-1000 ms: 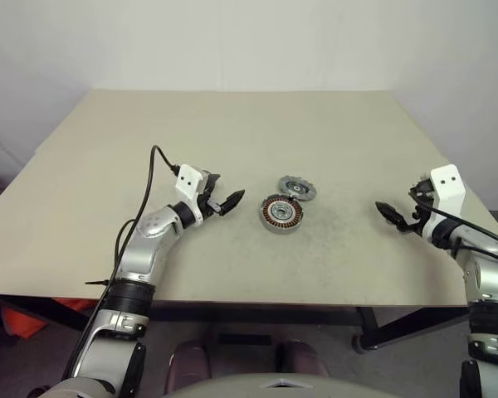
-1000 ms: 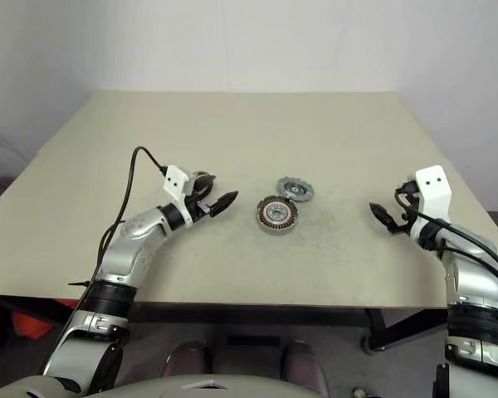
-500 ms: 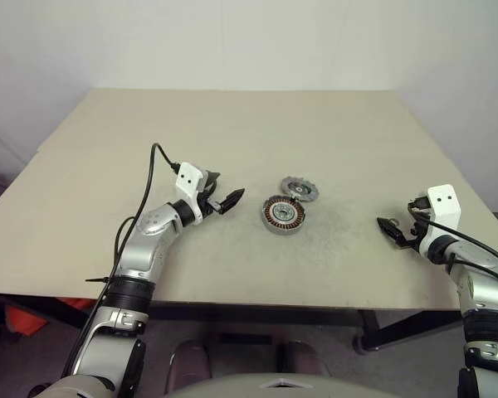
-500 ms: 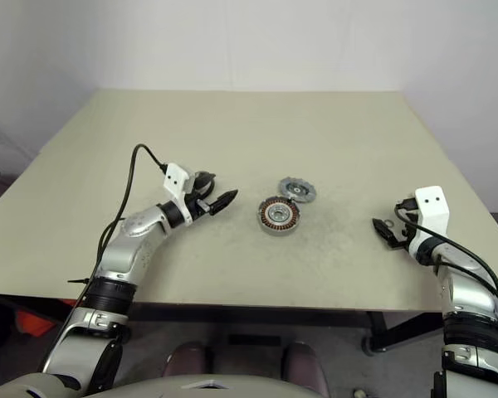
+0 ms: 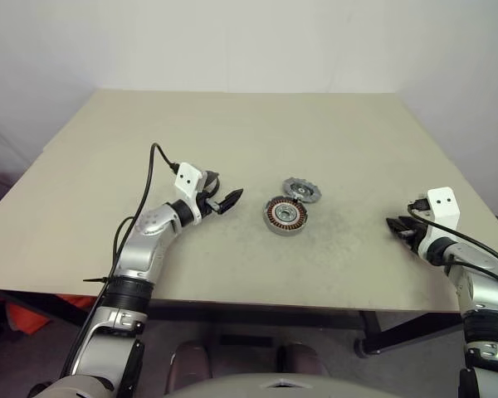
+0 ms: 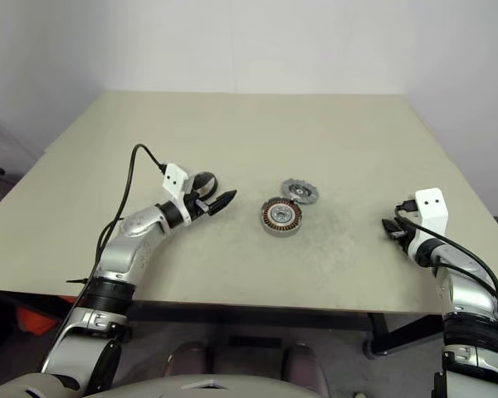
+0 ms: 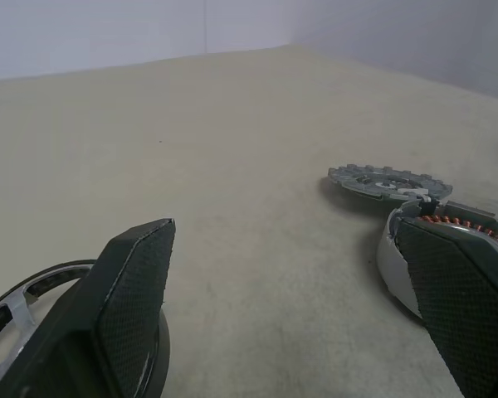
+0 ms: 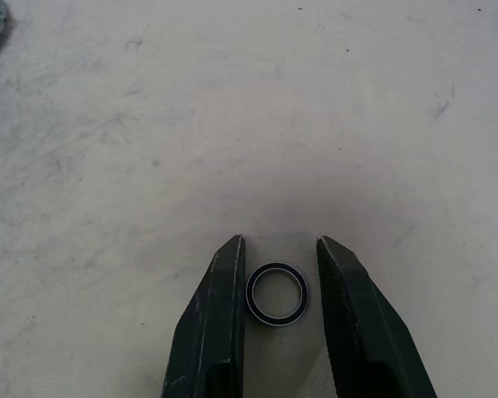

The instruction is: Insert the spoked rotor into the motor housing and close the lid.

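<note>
round grey metal motor housing (image 5: 284, 215) with copper windings lying open mid-desk | toothed grey lid (image 5: 300, 189) lying flat, touching it behind | spoked silver rotor (image 6: 203, 181) lying flat left

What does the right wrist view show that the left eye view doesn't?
Right wrist view adds a small dark-rimmed metal ring lying between the right gripper's parted fingers. Left eye view adds the round grey motor housing with copper windings, a toothed grey disc behind it, and the open left gripper. Both share the beige table and right gripper.
</note>
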{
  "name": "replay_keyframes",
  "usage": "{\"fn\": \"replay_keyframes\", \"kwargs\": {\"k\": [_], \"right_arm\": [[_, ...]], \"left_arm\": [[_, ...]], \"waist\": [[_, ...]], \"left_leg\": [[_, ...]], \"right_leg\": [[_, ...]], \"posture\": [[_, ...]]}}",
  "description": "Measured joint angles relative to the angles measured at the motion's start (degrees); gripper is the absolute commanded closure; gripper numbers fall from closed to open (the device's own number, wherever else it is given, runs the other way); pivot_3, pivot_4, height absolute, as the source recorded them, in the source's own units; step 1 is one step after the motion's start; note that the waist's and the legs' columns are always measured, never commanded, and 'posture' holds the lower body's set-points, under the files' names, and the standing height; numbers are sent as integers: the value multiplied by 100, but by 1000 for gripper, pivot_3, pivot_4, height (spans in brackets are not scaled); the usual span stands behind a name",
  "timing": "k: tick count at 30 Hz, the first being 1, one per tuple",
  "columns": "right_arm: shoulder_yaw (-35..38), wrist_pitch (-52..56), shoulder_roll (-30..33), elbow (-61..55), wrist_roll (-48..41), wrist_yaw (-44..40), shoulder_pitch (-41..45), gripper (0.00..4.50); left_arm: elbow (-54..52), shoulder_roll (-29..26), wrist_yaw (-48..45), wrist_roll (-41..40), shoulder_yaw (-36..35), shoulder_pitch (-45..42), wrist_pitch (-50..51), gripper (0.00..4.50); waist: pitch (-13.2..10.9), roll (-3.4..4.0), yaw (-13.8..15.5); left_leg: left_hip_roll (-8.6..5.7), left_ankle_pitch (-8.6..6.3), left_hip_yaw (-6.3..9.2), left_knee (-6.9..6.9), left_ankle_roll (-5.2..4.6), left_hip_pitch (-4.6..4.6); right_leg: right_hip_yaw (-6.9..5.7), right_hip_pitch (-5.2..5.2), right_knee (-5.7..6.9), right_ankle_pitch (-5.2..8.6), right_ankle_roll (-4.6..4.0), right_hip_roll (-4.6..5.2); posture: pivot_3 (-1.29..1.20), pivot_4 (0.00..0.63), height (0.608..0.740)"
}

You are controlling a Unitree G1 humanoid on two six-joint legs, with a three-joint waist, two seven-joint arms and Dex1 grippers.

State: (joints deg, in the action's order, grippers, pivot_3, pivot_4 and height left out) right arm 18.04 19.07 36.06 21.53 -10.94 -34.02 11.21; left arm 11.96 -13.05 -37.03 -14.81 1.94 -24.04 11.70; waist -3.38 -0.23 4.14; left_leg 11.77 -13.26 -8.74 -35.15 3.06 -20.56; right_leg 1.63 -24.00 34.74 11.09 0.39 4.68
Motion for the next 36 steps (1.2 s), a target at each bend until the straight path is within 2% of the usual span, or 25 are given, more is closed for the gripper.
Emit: {"fn": "replay_keyframes", "kwargs": {"k": [20, 24, 32, 36], "right_arm": [[172, 503, 80, -663, -455, 0, -552, 3075], [194, 607, 76, -645, -502, 68, -514, 3906], [66, 914, 25, -1032, -598, 35, -498, 3915], [-423, 1402, -125, -2184, -921, -202, -365, 3915]], "left_arm": [[-12, -14, -14, -2, 2, 41, 5, 0], [-11, -15, -21, -2, 2, 40, 5, 0], [-11, -23, -20, -3, 0, 40, 4, 0], [-12, -22, -56, -23, 5, 36, 30, 0]], "waist": [[1, -1, 42], [2, -4, 42], [1, -2, 12], [-9, 31, -68]], "left_leg": [[0, 0, 2, 18, 1, -2], [0, 0, 2, 17, 1, 1], [1, 1, 2, 24, 2, 0], [1, 8, 2, 33, 13, -2]], "right_leg": [[-5, 8, -11, 6, 7, 1], [-5, 11, -11, 6, 8, 1], [-4, 6, -11, 6, 8, -1], [1, -7, -4, 6, 8, -4]], "posture": [[0, 0, 740], [0, 0, 740], [0, 0, 740], [0, 0, 740]]}}
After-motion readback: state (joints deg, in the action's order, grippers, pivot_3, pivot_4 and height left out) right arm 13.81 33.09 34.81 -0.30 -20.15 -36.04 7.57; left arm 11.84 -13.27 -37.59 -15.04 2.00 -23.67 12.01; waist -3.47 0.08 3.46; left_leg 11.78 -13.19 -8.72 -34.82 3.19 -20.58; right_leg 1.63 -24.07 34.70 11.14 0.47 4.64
